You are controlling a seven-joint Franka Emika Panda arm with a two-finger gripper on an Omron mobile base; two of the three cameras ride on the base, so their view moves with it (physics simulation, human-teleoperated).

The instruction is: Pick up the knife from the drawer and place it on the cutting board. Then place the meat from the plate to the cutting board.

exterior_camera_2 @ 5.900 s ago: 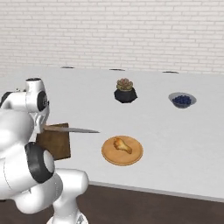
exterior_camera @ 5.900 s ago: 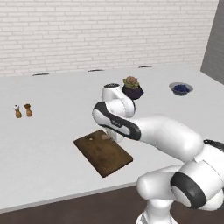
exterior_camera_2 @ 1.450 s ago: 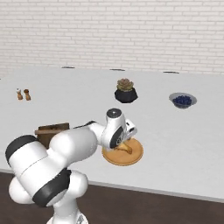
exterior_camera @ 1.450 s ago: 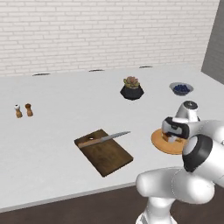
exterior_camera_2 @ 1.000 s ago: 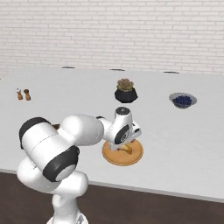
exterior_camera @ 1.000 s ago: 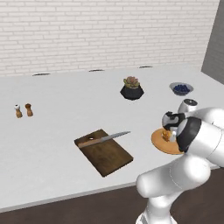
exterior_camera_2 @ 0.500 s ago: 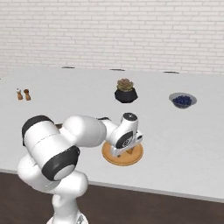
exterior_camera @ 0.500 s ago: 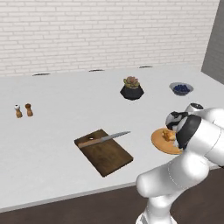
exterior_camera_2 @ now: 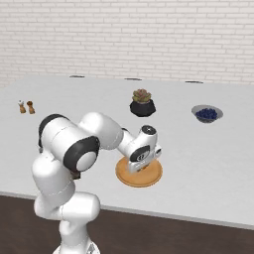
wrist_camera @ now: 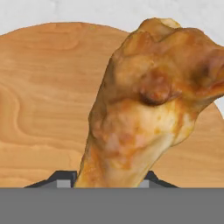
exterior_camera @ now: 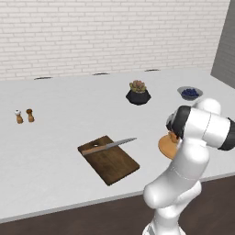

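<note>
Meat [wrist_camera: 148, 105], an orange-tan lump with a lighter patch, sits on the round wooden plate [exterior_camera_2: 149, 177] directly under the end effector [exterior_camera_2: 140, 167], which points down onto it from the white arm; in the hand view the lump rises right between the two dark fingertips [wrist_camera: 63, 178], one showing at each side of its base, so the end effector looks pinched on the meat, though actual contact is hard to confirm. Largest of all is the pale grey counter [exterior_camera: 59, 137] that carries everything, backed by a white brick wall [exterior_camera: 105, 32]. Well to the left of the end effector in the left base view lies the dark-brown cutting board [exterior_camera: 109, 159], and the knife [exterior_camera: 109, 146] rests across its far end, its grey blade overhanging the edge on the end effector's side. Beyond the end effector stands a black pot with a small plant [exterior_camera_2: 142, 103], and farther right a grey bowl of blue berries [exterior_camera_2: 207, 113]. Far off to the left stand two small shakers [exterior_camera: 24, 116].
</note>
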